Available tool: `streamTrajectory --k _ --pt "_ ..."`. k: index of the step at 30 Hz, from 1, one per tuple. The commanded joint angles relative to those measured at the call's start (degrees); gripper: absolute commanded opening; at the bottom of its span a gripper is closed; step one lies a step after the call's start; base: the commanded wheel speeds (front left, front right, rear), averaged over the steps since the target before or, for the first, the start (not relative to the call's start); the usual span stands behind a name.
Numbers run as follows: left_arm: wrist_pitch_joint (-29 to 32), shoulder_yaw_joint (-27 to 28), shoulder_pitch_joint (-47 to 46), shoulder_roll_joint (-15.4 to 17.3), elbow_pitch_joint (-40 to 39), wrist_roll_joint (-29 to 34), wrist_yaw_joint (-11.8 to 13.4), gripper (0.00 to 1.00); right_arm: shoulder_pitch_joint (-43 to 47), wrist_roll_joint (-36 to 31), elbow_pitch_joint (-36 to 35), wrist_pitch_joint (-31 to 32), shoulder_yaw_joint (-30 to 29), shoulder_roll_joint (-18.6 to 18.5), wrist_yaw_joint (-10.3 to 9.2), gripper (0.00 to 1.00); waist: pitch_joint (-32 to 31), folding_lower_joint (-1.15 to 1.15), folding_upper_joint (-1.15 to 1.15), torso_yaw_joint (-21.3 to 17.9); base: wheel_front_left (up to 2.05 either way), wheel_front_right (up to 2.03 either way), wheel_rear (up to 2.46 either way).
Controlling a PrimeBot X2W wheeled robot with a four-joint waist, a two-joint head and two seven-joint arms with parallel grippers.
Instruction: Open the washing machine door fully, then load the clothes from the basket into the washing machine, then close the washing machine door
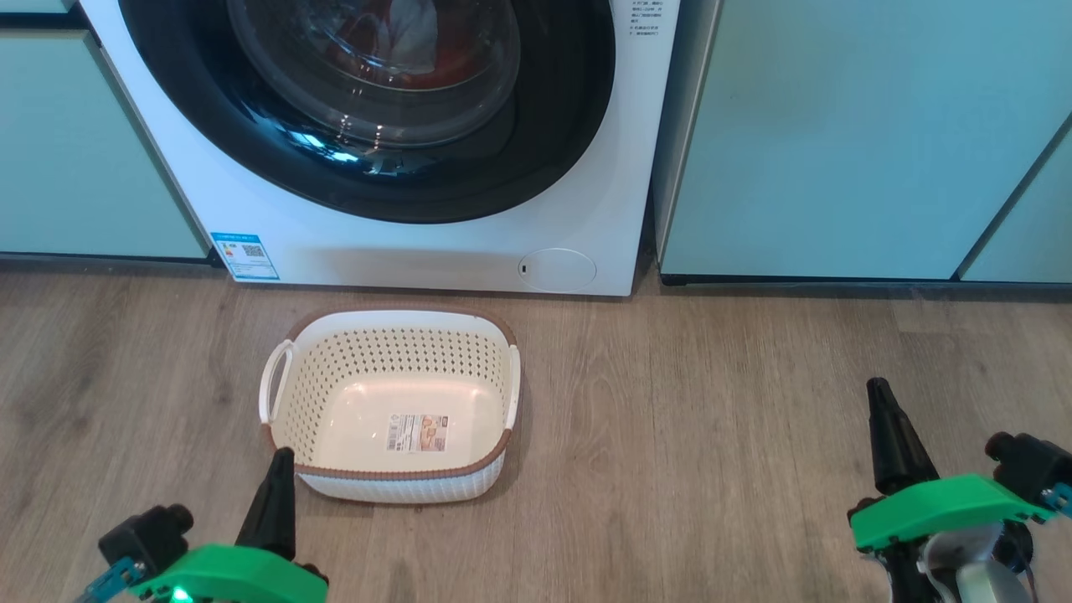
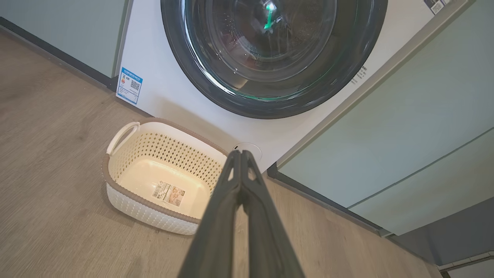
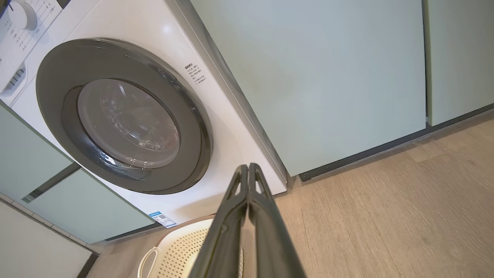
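Now both jaws are pressed shut and empty, resting low, likely because the work is done.
Your left gripper (image 1: 283, 461) sits lower left, just beside the basket (image 1: 394, 364); your right gripper (image 1: 878, 392) is lower right, well apart. The basket holds just a paper label (image 1: 417, 433); the clothes (image 1: 402, 46) show behind the closed washing machine door (image 1: 536, 159), top centre.

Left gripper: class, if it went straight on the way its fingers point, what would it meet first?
Probably the lower front of the washing machine, near its round flap. The shut left gripper aims just past the basket, though depth is unclear.
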Motion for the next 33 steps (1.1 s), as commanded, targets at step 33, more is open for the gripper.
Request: streamTrajectory --k 33 --pt "5.4 2.9 -5.8 0.5 -1.0 -20.3 -0.8 0.00 -3.9 21.5 -2.5 5.7 -0.5 -0.3 0.00 0.00 0.5 0.00 0.00 -0.1 0.00 0.00 0.00"
